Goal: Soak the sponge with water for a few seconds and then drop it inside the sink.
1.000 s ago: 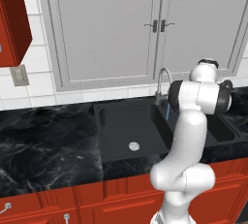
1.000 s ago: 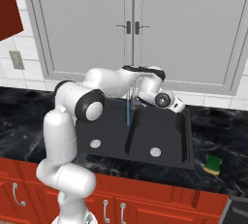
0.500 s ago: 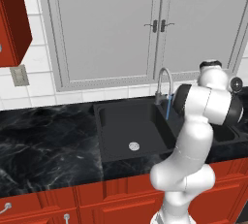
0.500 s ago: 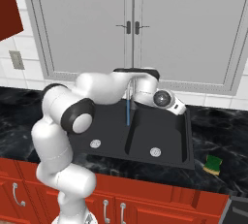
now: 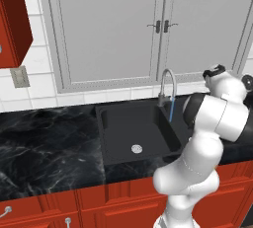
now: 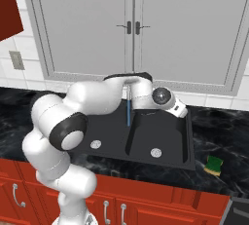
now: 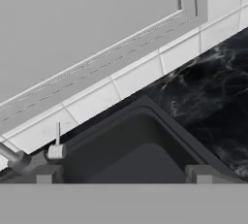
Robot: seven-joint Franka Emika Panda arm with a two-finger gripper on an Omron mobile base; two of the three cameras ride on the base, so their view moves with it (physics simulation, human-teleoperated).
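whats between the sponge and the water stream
In the right base view, the sink's right basin, then bare black countertop, separates the sponge from the water.

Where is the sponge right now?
In the right base view the sponge lies on the black marbled countertop, just right of the sink near its front right corner, apart from the gripper over the right basin.
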